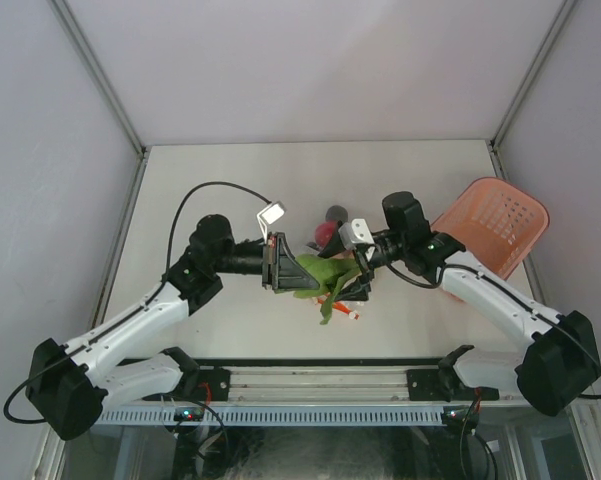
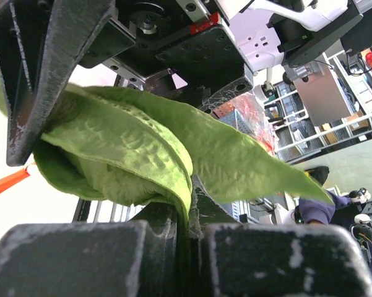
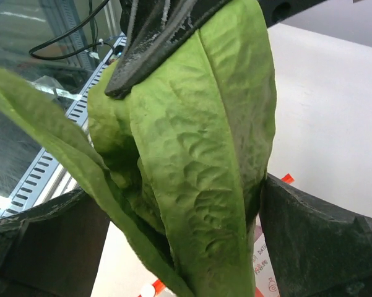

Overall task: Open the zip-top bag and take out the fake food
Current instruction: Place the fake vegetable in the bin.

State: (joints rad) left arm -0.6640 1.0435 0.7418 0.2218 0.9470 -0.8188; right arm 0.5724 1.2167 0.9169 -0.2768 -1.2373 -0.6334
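A long green leafy vegetable of the fake food hangs between my two arms above the table. My left gripper is shut on one end of it, and a leaf edge runs into the seam of the closed jaws. My right gripper is open, one finger on each side of the vegetable; its right-hand finger touches the leaf edge. The zip-top bag lies below, showing its red-orange zipper strip and white label. A red fruit and a dark ball sit on the table behind.
A pink lattice basket stands tilted at the right, close behind my right forearm. A metal rail runs along the near table edge. Grey walls close in the table on three sides.
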